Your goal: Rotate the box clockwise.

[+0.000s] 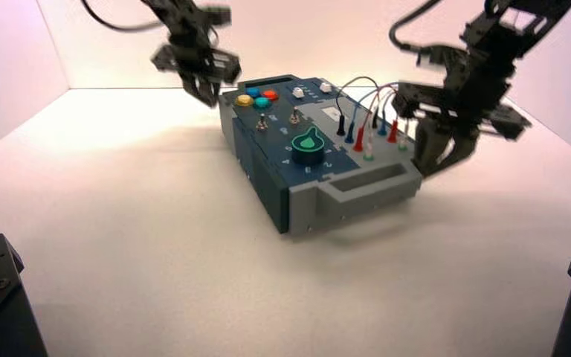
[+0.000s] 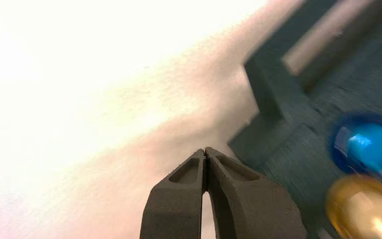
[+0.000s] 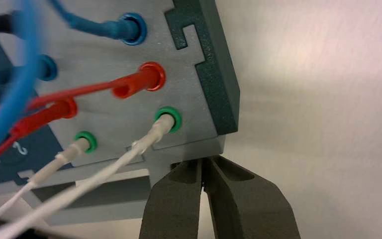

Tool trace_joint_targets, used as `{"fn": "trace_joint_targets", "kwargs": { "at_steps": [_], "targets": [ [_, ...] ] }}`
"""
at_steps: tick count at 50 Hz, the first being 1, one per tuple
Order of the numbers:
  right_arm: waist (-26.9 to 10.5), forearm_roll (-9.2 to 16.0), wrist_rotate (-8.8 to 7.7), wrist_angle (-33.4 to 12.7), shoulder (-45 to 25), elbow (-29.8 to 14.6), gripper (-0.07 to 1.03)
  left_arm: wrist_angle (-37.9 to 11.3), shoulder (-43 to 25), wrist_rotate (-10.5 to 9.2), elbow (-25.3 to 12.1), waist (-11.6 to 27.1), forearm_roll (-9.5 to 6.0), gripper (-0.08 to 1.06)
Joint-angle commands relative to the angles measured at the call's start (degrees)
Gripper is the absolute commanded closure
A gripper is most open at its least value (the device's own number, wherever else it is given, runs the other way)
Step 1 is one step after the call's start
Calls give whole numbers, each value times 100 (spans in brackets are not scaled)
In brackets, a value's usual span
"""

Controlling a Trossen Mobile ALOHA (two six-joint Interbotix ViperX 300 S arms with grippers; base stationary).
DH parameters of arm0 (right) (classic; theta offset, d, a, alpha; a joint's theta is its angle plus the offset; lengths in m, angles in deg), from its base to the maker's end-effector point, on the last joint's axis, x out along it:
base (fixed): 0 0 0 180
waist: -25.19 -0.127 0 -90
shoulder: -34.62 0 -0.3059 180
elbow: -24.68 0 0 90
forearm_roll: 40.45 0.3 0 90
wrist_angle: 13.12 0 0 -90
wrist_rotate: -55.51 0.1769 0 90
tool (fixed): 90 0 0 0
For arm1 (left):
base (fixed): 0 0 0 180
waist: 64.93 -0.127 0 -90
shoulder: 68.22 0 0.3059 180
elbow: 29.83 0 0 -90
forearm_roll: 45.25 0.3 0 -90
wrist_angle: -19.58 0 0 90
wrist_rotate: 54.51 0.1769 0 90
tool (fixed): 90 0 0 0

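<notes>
- Two black grippers work with their fingers closed together, gripping nothing: the left gripper [image 2: 205, 154] by the box's far left corner, the right gripper [image 3: 203, 162] at its near right corner, by the grey end handle [image 1: 368, 186].
- Inward from them, the long dark-blue and grey plastic box [image 1: 286, 160] sits aslant, mid-table, between both arms.
- The turning step seems in hand; next, the left probably pushes the far end rightward while the right pushes the near end leftward, clear of the wires.
- The high view shows the green dial [image 1: 308, 147] and metal toggle switches [image 1: 262, 123], both missing from the wrist views.
- The right wrist view alone makes plain the white wire's plug [image 3: 165, 123] in its green-ringed socket, near that gripper.
</notes>
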Motion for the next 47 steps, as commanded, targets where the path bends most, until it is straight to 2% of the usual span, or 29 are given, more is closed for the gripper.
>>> {"fn": "trace_joint_targets", "kwargs": {
  "at_steps": [1, 10, 22, 37, 47],
  "targets": [
    [26, -35, 18, 316, 343, -439, 99, 202, 905, 26, 220, -53, 26, 101],
    [0, -132, -44, 554, 589, -668, 99, 229, 1714, -35, 615, -35, 18, 101],
    [-18, -255, -88, 729, 923, -642, 99, 255, 2540, -62, 1169, -9, 18, 101],
    [-149, -334, -114, 940, 1195, -457, 99, 378, 2927, -97, 1687, 132, 9, 101],
    [-202, -378, -123, 932, 1336, -352, 99, 527, 3032, -97, 1872, 141, 9, 101]
  ]
}}
